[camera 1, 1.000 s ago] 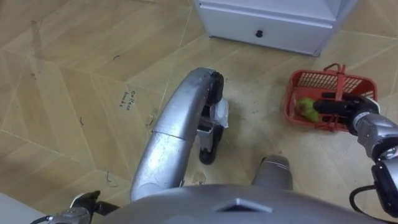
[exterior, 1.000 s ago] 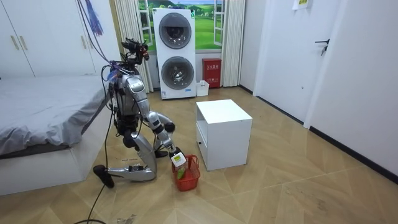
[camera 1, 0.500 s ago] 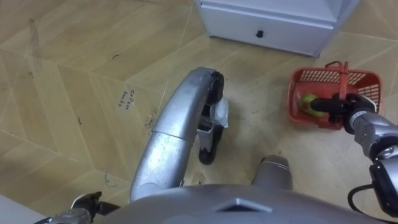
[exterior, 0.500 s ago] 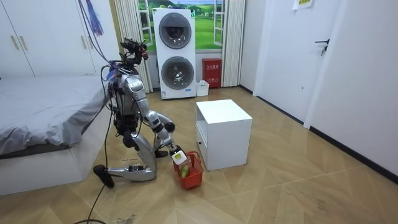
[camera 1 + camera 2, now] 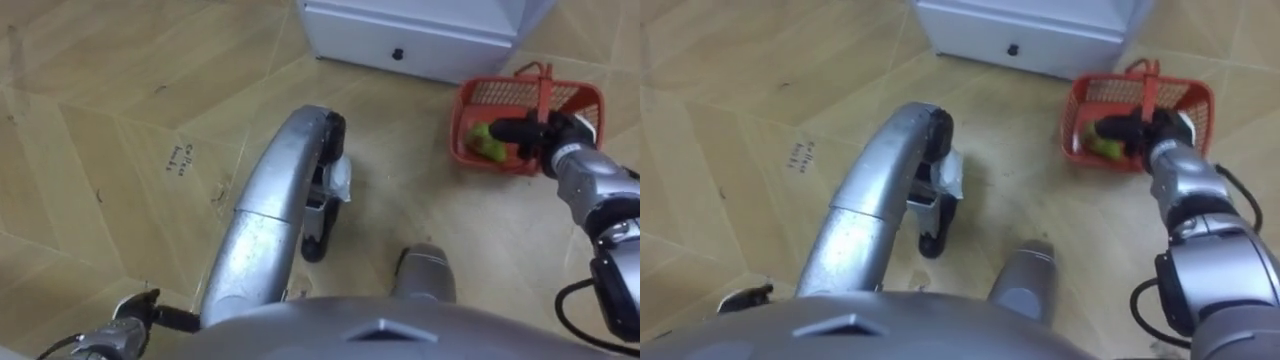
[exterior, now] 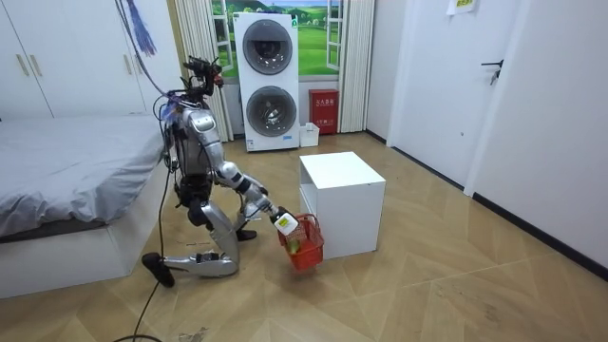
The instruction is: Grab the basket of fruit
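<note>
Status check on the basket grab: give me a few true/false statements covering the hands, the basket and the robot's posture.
1. The right robot hand is shut on the basket's handle. True.
2. The basket is empty. False: green fruit lies in it.
3. The robot stands upright. False: the room view shows it kneeling between the bed and the cabinet.
4. The basket is close to the white cabinet. True.
5. The left robot hand also holds the basket. False: it is low on the robot's left, far from it.
</note>
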`<state>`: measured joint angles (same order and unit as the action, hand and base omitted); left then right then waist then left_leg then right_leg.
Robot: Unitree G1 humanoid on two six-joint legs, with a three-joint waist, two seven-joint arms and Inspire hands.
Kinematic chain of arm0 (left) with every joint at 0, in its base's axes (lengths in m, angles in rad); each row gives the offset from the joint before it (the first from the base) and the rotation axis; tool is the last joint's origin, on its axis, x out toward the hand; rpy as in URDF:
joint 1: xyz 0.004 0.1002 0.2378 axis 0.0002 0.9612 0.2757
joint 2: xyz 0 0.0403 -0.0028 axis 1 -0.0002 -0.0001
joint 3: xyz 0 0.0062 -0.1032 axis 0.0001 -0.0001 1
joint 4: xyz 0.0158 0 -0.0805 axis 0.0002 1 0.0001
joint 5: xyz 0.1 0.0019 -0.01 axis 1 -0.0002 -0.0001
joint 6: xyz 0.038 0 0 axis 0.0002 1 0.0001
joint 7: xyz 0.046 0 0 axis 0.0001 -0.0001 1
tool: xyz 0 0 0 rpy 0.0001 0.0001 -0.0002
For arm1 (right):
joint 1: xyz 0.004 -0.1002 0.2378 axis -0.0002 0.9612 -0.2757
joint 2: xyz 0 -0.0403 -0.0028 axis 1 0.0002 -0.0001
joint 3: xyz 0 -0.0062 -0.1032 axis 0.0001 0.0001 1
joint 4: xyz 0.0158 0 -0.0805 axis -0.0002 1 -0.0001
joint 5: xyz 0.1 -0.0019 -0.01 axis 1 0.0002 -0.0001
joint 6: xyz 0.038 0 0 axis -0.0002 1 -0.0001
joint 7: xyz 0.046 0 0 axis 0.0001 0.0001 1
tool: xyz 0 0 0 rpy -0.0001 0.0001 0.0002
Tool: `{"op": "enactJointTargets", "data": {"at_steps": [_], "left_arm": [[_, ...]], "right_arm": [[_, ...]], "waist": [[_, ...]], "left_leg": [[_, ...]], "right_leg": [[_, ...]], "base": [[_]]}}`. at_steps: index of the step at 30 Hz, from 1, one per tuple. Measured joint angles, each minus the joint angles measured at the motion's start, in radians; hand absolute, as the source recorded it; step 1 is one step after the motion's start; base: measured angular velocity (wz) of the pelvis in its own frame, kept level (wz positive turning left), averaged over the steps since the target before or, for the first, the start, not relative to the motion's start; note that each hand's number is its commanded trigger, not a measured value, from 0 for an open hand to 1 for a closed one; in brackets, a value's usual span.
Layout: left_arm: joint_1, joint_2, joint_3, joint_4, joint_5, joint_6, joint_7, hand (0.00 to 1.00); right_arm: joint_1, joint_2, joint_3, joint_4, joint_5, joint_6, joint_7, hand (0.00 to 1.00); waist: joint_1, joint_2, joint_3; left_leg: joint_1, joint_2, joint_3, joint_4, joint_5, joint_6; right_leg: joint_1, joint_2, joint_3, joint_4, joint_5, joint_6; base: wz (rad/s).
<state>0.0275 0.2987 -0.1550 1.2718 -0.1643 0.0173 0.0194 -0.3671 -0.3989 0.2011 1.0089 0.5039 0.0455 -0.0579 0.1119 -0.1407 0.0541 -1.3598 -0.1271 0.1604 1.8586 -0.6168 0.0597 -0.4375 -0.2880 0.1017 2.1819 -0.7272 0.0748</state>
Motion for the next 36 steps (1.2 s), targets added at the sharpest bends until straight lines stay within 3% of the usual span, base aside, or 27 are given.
{"op": "enactJointTargets", "data": {"at_steps": [4, 5, 7, 8, 9, 10, 11, 12, 13, 15, 16, 17, 18, 19, 20, 21, 23, 24, 26, 28, 29, 30, 31, 32, 33, 36], "left_arm": [[-0.034, -0.037, 0.005, -0.039, 0.003, 0.016, 0.016, 0.0], [-0.027, -0.048, 0.014, -0.056, 0.002, 0.028, 0.017, 0.0], [-0.001, -0.06, 0.038, -0.087, 0.0, 0.046, 0.023, 0.0], [0.017, -0.063, 0.066, -0.09, 0.001, 0.05, 0.036, 0.0], [0.035, -0.061, 0.084, -0.09, 0.001, 0.049, 0.067, 0.0], [0.038, -0.059, 0.083, -0.088, 0.0, 0.047, 0.084, 0.0], [0.044, -0.059, 0.076, -0.07, -0.001, 0.038, 0.107, 0.0], [0.045, -0.067, 0.065, -0.046, 0.0, 0.022, 0.127, 0.0], [0.046, -0.068, 0.056, -0.038, 0.0, 0.016, 0.132, 0.0], [0.056, -0.072, 0.053, -0.033, -0.001, 0.003, 0.151, 0.0], [0.056, -0.069, 0.053, -0.033, -0.002, 0.0, 0.154, 0.0], [0.056, -0.066, 0.053, -0.036, -0.003, -0.006, 0.158, 0.0], [0.06, -0.07, 0.055, -0.043, -0.003, -0.009, 0.168, 0.0], [0.069, -0.073, 0.057, -0.049, 0.0, -0.01, 0.168, 0.0], [0.089, -0.077, 0.063, -0.055, 0.0, -0.009, 0.168, 0.0], [0.104, -0.079, 0.081, -0.067, 0.002, 0.001, 0.167, 0.0], [0.117, -0.079, 0.091, -0.081, 0.003, 0.008, 0.164, 0.0], [0.121, -0.08, 0.094, -0.101, 0.003, 0.015, 0.162, 0.0], [0.144, -0.09, 0.116, -0.134, 0.003, 0.028, 0.157, 0.0], [0.159, -0.1, 0.117, -0.155, 0.003, 0.041, 0.144, 0.0], [0.16, -0.102, 0.123, -0.157, 0.004, 0.043, 0.144, 0.0], [0.161, -0.105, 0.132, -0.153, 0.004, 0.046, 0.145, 0.0], [0.163, -0.106, 0.132, -0.154, 0.005, 0.049, 0.144, 0.0], [0.165, -0.108, 0.132, -0.154, 0.004, 0.053, 0.144, 0.0], [0.165, -0.107, 0.132, -0.157, 0.001, 0.059, 0.144, 0.0], [0.156, -0.102, 0.133, -0.168, 0.003, 0.061, 0.143, 0.0]], "right_arm": [[-0.002, 0.021, -0.028, -0.084, -0.005, 0.012, -0.029, 1.0], [0.001, 0.035, -0.028, -0.113, -0.001, 0.027, -0.027, 1.0], [0.022, 0.044, -0.028, -0.191, 0.005, 0.046, -0.027, 1.0], [0.049, 0.054, -0.028, -0.23, 0.0, 0.047, -0.032, 1.0], [0.078, 0.073, -0.03, -0.257, -0.009, 0.049, -0.042, 1.0], [0.083, 0.082, -0.029, -0.272, -0.013, 0.05, -0.048, 1.0], [0.086, 0.095, -0.029, -0.295, -0.035, 0.053, -0.052, 1.0], [0.1, 0.097, -0.026, -0.315, -0.066, 0.059, -0.054, 1.0], [0.112, 0.098, -0.026, -0.328, -0.083, 0.062, -0.058, 1.0], [0.171, 0.1, -0.028, -0.422, -0.115, 0.065, -0.077, 1.0], [0.186, 0.099, -0.027, -0.445, -0.115, 0.065, -0.08, 1.0], [0.211, 0.1, -0.026, -0.48, -0.115, 0.067, -0.08, 1.0], [0.245, 0.097, -0.028, -0.523, -0.114, 0.08, -0.082, 1.0], [0.257, 0.097, -0.027, -0.552, -0.113, 0.099, -0.081, 1.0], [0.278, 0.101, -0.026, -0.621, -0.109, 0.119, -0.08, 1.0], [0.281, 0.101, -0.027, -0.686, -0.09, 0.119, -0.082, 1.0], [0.278, 0.098, -0.034, -0.75, -0.061, 0.09, -0.087, 1.0], [0.279, 0.102, -0.051, -0.781, -0.058, 0.068, -0.095, 1.0], [0.284, 0.112, -0.062, -0.833, -0.06, 0.062, -0.094, 1.0], [0.288, 0.112, -0.07, -0.886, -0.053, 0.049, -0.094, 1.0], [0.286, 0.119, -0.068, -0.914, -0.051, 0.033, -0.092, 1.0], [0.287, 0.121, -0.063, -0.948, -0.05, 0.024, -0.092, 1.0], [0.296, 0.12, -0.062, -0.959, -0.05, 0.016, -0.094, 1.0], [0.309, 0.118, -0.061, -0.968, -0.05, 0.015, -0.098, 1.0], [0.324, 0.118, -0.061, -0.968, -0.05, 0.015, -0.105, 1.0], [0.333, 0.118, -0.06, -0.973, -0.039, 0.017, -0.099, 1.0]], "waist": [[-0.01, -0.003, -0.0021], [-0.01, -0.001, -0.004], [-0.02, 0.012, -0.0107], [-0.022, 0.023, -0.0162], [-0.014, 0.036, -0.026], [-0.002, 0.043, -0.0262], [0.021, 0.06, -0.0259], [0.029, 0.084, -0.0262], [0.029, 0.09, -0.0277], [0.015, 0.109, -0.0342], [0.013, 0.108, -0.0343], [0.012, 0.1, -0.0329], [0.009, 0.095, -0.0357], [0.013, 0.092, -0.0378], [0.013, 0.093, -0.0379], [-0.008, 0.091, -0.036], [-0.038, 0.077, -0.0365], [-0.048, 0.066, -0.0374], [-0.046, 0.047, -0.0524], [-0.031, 0.058, -0.0451], [-0.01, 0.06, -0.0446], [-0.002, 0.062, -0.0539], [-0.006, 0.073, -0.0544], [-0.029, 0.087, -0.0514], [-0.031, 0.094, -0.0523], [-0.031, 0.09, -0.0519]], "left_leg": [[0.07, 0.017, -0.031, -0.099, 0.001, 0.001], [0.118, 0.035, -0.036, -0.173, 0.007, 0.001], [0.204, 0.057, -0.043, -0.328, 0.033, 0.007], [0.291, 0.073, -0.051, -0.456, 0.059, 0.011], [0.39, 0.096, -0.07, -0.599, 0.091, 0.008], [0.441, 0.114, -0.077, -0.672, 0.109, 0.003], [0.538, 0.135, -0.095, -0.804, 0.152, -0.007], [0.644, 0.136, -0.132, -0.943, 0.2, -0.016], [0.698, 0.135, -0.143, -1.01, 0.223, -0.021], [0.888, 0.133, -0.167, -1.231, 0.289, -0.034], [0.927, 0.133, -0.168, -1.265, 0.295, -0.039], [0.993, 0.133, -0.168, -1.309, 0.297, -0.042], [1.046, 0.134, -0.169, -1.344, 0.304, -0.056], [1.072, 0.139, -0.171, -1.37, 0.314, -0.07], [1.119, 0.151, -0.176, -1.422, 0.328, -0.091], [1.126, 0.167, -0.172, -1.434, 0.341, -0.095], [1.122, 0.165, -0.162, -1.498, 0.361, -0.094], [1.103, 0.157, -0.162, -1.54, 0.409, -0.085], [1.141, 0.166, -0.159, -1.564, 0.435, -0.085], [1.195, 0.172, -0.208, -1.595, 0.437, -0.082], [1.213, 0.183, -0.272, -1.601, 0.435, -0.086], [1.218, 0.192, -0.296, -1.6, 0.424, -0.103], [1.222, 0.198, -0.293, -1.602, 0.423, -0.108], [1.241, 0.204, -0.258, -1.614, 0.424, -0.11], [1.273, 0.206, -0.212, -1.647, 0.43, -0.113], [1.322, 0.206, -0.185, -1.702, 0.447, -0.112]], "right_leg": [[0.025, 0.068, -0.001, -0.171, -0.003, 0.007], [0.028, 0.083, 0.006, -0.278, 0.008, 0.011], [0.024, 0.099, -0.009, -0.468, 0.11, 0.009], [0.016, 0.11, -0.023, -0.584, 0.28, 0.007], [-0.004, 0.131, -0.029, -0.68, 0.431, -0.01], [-0.031, 0.144, -0.03, -0.711, 0.406, -0.014], [-0.09, 0.162, -0.041, -0.787, 0.329, -0.009], [-0.112, 0.171, -0.084, -0.938, 0.288, -0.001], [-0.114, 0.172, -0.103, -1.026, 0.284, -0.001], [-0.076, 0.196, -0.132, -1.394, 0.313, -0.02], [-0.059, 0.203, -0.132, -1.485, 0.336, -0.024], [-0.033, 0.213, -0.135, -1.603, 0.425, -0.04], [0.003, 0.215, -0.149, -1.621, 0.469, -0.062], [0.031, 0.215, -0.163, -1.641, 0.473, -0.07], [0.085, 0.228, -0.199, -1.694, 0.488, -0.092], [0.131, 0.241, -0.207, -1.745, 0.5, -0.107], [0.185, 0.251, -0.19, -1.796, 0.503, -0.109], [0.215, 0.259, -0.181, -1.823, 0.503, -0.109], [0.252, 0.261, -0.187, -1.865, 0.513, -0.102], [0.267, 0.276, -0.226, -1.868, 0.517, -0.09], [0.254, 0.289, -0.244, -1.935, 0.539, -0.107], [0.246, 0.299, -0.279, -1.996, 0.638, -0.139], [0.263, 0.303, -0.287, -2.006, 0.651, -0.139], [0.294, 0.305, -0.306, -2.017, 0.653, -0.142], [0.312, 0.309, -0.297, -2.014, 0.653, -0.142], [0.323, 0.31, -0.296, -2.014, 0.645, -0.132]], "base": [[-0.14], [-0.63], [-0.62], [-0.71], [-0.91], [-1.26], [-1.24], [-1.06], [-0.64], [-0.18], [0.09], [0.24], [0.18], [0.0], [-0.04], [0.11], [0.6], [0.59], [0.31], [-0.09], [-0.58], [-0.45], [0.0], [0.22], [0.14], [-0.07]]}}
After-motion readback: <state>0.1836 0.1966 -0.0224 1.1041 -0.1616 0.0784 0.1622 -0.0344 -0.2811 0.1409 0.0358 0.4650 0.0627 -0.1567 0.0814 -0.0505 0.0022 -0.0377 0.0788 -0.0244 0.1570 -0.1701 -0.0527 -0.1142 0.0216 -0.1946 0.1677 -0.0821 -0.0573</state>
